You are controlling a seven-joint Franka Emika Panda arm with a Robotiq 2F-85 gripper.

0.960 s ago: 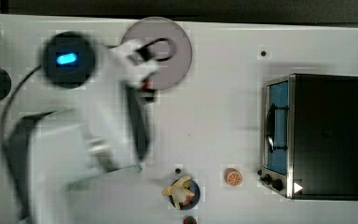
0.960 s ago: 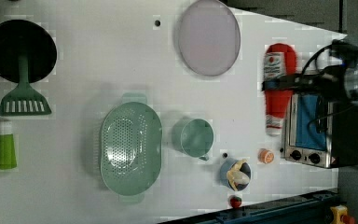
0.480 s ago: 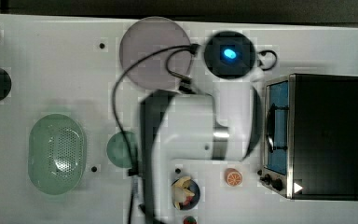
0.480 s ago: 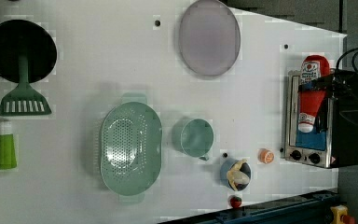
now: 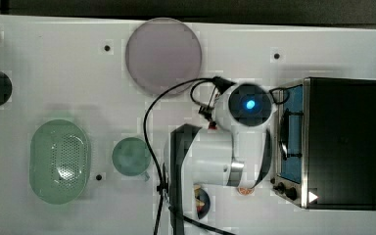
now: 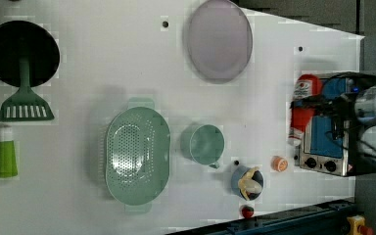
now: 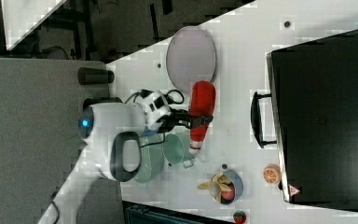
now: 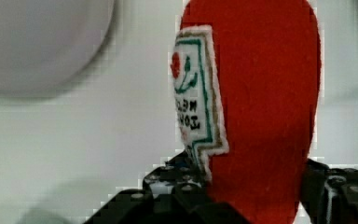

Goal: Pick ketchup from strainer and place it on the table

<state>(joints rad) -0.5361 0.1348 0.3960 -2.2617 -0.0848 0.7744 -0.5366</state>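
Observation:
The ketchup (image 6: 302, 113), a red squeeze bottle with a white label, sits between the black fingers of my gripper (image 6: 307, 103), which is shut on its lower body. In the left view it hangs over the white table (image 6: 103, 58), just left of the toaster oven, with its white cap toward the left view's bottom. The right view shows the ketchup (image 7: 202, 105) in the gripper (image 7: 196, 119) between the disc and the cup. In the wrist view the ketchup (image 8: 261, 93) stands in the gripper (image 8: 251, 198). The pale green strainer (image 5: 58, 161) (image 6: 137, 154) holds nothing.
A toaster oven (image 5: 340, 142) stands at the top view's right. A grey-lilac disc (image 5: 163, 55), a green cup (image 6: 205, 144), a bowl with a banana (image 6: 247, 182) and an orange half (image 6: 279, 163) lie nearby. A black pan with a green spatula (image 6: 23, 73) and a green bottle (image 6: 4, 157) sit at the left view's left.
The arm has swung from the strainer side toward the toaster oven with the ketchup. In the left view the bottle reached the oven front, then came back a little to the left.

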